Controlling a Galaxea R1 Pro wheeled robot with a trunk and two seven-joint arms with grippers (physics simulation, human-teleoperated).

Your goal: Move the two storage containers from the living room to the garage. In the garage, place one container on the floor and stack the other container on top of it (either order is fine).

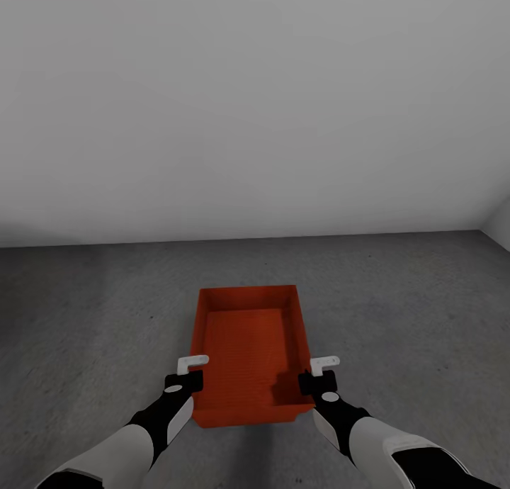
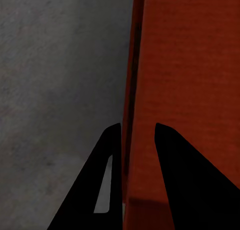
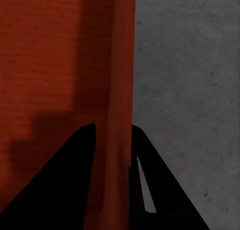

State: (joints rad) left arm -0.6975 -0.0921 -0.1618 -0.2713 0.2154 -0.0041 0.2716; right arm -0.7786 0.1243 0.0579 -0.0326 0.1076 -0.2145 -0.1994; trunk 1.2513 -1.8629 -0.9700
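Note:
One orange-red storage container (image 1: 248,340) sits low over the grey concrete floor (image 1: 85,319) of the garage, straight ahead of me, open side up and empty. I cannot tell whether it touches the floor. My left gripper (image 1: 190,388) is shut on its left wall near the front corner; in the left wrist view that gripper (image 2: 137,127) has one black finger on each side of the wall (image 2: 142,65). My right gripper (image 1: 312,386) is shut on the right wall in the same way, and in the right wrist view it (image 3: 112,127) straddles the wall (image 3: 122,50).
A plain white wall (image 1: 255,106) rises about a container's length or two beyond the bin. A second wall (image 1: 499,227) meets it at the far right corner. Rough concrete stretches to both sides of the bin.

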